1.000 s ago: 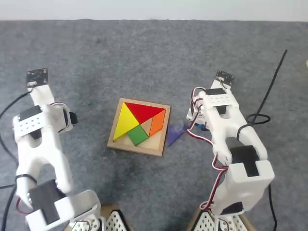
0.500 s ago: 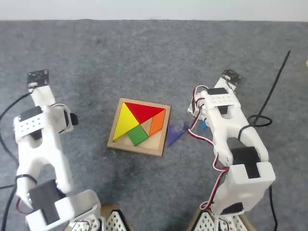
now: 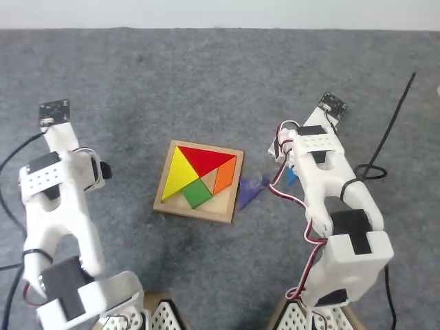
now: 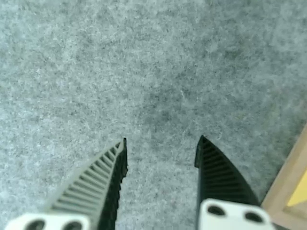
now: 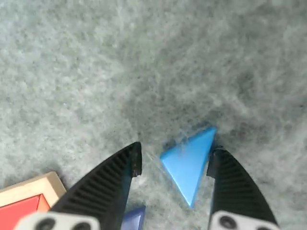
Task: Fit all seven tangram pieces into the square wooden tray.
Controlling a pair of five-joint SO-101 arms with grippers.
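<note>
Sitting flat on the grey carpet (image 3: 206, 82), the square wooden tray (image 3: 194, 213) holds four painted pieces: a yellow triangle (image 3: 177, 177), a red triangle (image 3: 207, 161), an orange parallelogram (image 3: 224, 177) and a green square (image 3: 197, 193). A purple piece (image 3: 250, 190) lies just outside the tray's right edge, and a small blue triangle (image 5: 188, 162) lies further right. The right gripper (image 5: 175, 160) has its jaws spread on either side of the blue triangle. The left gripper (image 4: 162, 143), also spread and empty, hangs over the carpet left of the tray.
</note>
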